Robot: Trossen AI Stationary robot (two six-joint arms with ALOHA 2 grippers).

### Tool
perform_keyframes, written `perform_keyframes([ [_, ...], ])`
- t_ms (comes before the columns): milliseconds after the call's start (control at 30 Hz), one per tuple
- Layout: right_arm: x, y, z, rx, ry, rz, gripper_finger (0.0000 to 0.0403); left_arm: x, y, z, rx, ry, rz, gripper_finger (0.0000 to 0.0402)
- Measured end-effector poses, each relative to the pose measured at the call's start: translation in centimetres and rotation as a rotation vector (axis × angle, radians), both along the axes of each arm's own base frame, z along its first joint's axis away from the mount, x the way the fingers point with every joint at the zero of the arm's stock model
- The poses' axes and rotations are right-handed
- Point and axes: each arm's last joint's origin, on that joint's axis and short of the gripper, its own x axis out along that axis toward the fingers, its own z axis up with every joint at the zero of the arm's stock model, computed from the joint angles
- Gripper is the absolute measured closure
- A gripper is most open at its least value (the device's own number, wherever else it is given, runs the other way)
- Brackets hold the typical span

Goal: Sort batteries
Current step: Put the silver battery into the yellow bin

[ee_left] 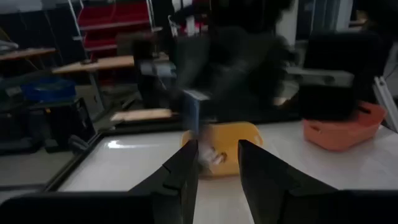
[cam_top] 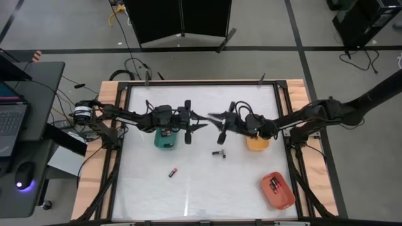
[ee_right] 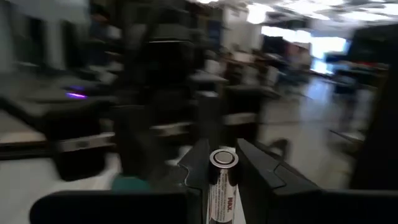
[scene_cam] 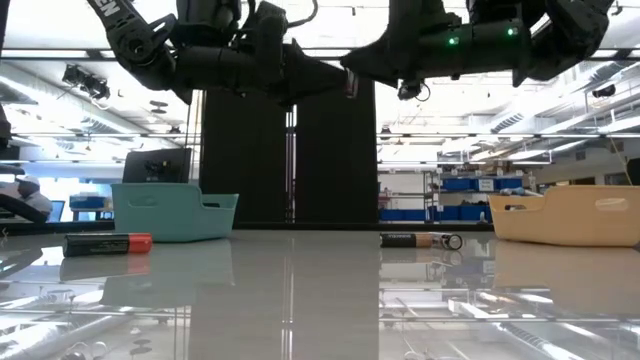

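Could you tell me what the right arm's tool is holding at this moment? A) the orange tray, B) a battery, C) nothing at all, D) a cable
B: in the right wrist view a battery stands upright between the fingers of the right tool, its round silvery end toward the camera.

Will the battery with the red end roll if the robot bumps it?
Probably. The battery is a smooth round tube lying on its side, so a sideways nudge should roll it. The table looks shiny, so it may slide too. It looks stiff, not bendy.
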Motion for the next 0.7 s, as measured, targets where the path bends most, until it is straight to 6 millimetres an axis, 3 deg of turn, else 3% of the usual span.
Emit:
perform_keyframes([
  [200,-1.9,0.0,1.5,0.018,0.104,-0.185,0.0338,0.0,0.2,-0.7,0.003,0.055,0.008,0.0282],
  [367,-4.7,0.5,2.0,0.120,0.234,-0.312,0.0338,0.0,0.1,-0.9,0.021,0.078,0.006,0.0282],
  [700,-10.8,2.1,-1.6,0.462,0.652,-0.449,0.0338,-0.1,0.2,-0.9,0.028,0.078,0.016,0.0282],
])
